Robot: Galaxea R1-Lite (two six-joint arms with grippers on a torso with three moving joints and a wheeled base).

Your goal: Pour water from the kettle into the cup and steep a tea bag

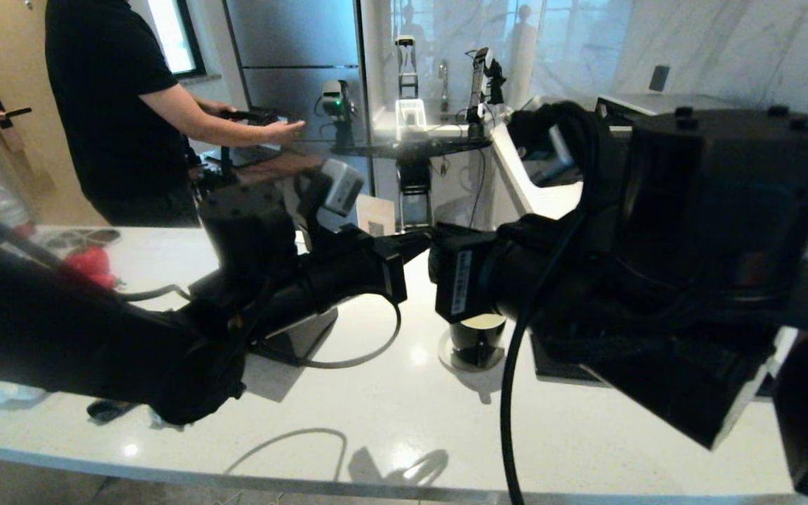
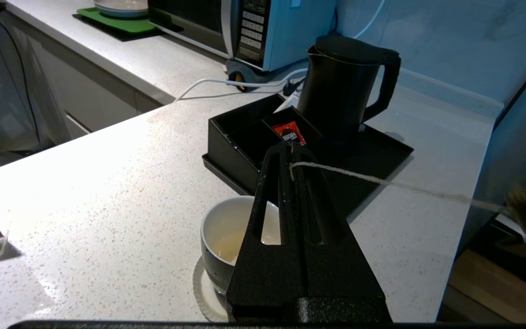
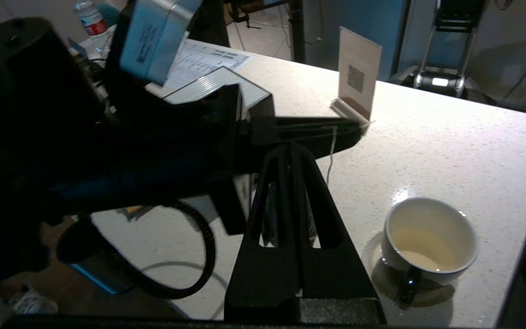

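Tea-bag string (image 2: 381, 181) is pinched in the closed left end effector (image 2: 290, 157) above the cup (image 2: 226, 237); the right end effector (image 3: 292, 153) is pressed together, kettle (image 2: 343, 87) at one o'clock.

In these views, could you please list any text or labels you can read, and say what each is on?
No text here can be read.
Red sachet: dark print, too small.
Microwave panel: buttons, blurred.
Card stand: QR code only, no words.
Paper sheet: printed lines, illegible.
Right arm label: blurred.
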